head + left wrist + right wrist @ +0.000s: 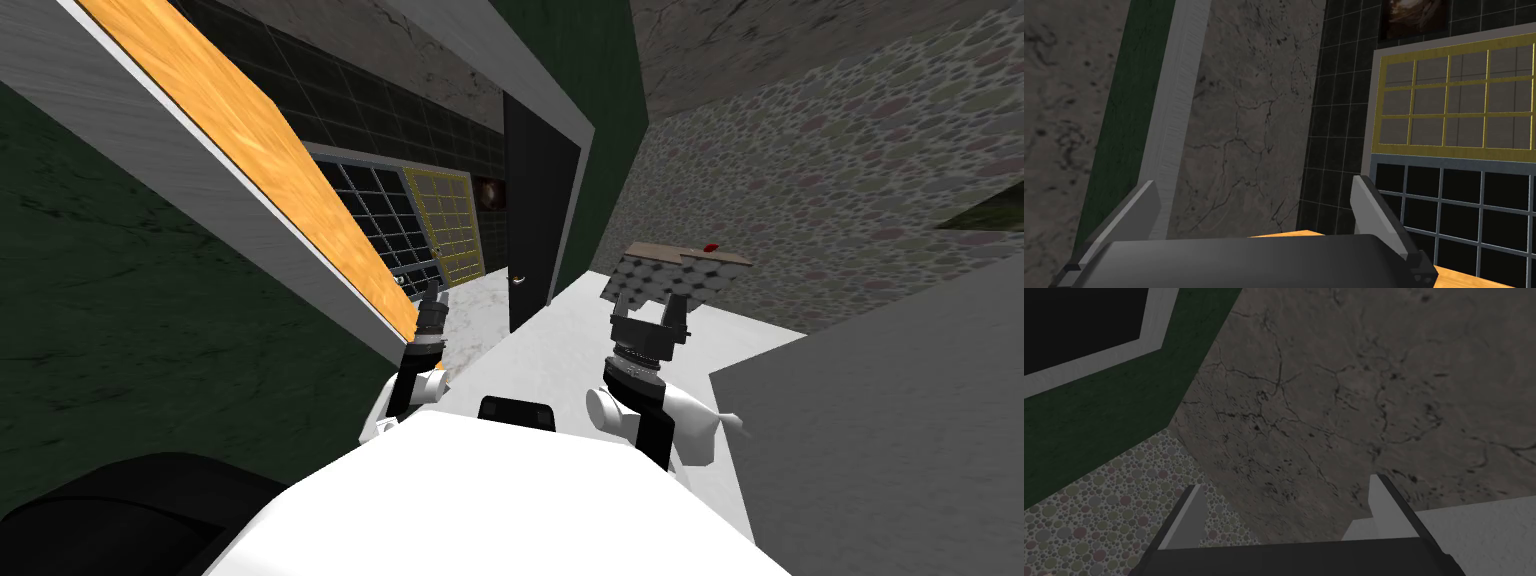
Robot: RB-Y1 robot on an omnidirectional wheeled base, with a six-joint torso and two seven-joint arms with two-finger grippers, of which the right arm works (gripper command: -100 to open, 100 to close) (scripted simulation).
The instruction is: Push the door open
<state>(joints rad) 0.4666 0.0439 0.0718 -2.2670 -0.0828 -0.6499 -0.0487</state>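
An orange wood-grain door (250, 150) in a white frame (150, 150) slants across the left of the head view. My left gripper (432, 296) is raised right by the door's near edge, close to a small pale handle (400, 283). In the left wrist view that gripper (1259, 210) is open and holds nothing, with a strip of the orange door (1289, 234) just past its body. My right gripper (648, 305) is held up further right, apart from the door. It is open and holds nothing in the right wrist view (1289, 510).
A dark door (530, 230) with a small handle (517, 280) stands ahead across the white floor (560, 340). A yellow-framed grid door (445, 225) is beside it. A small patterned table (665, 275) with a red thing (712, 245) stands right, and a grey block (880, 420) nearer.
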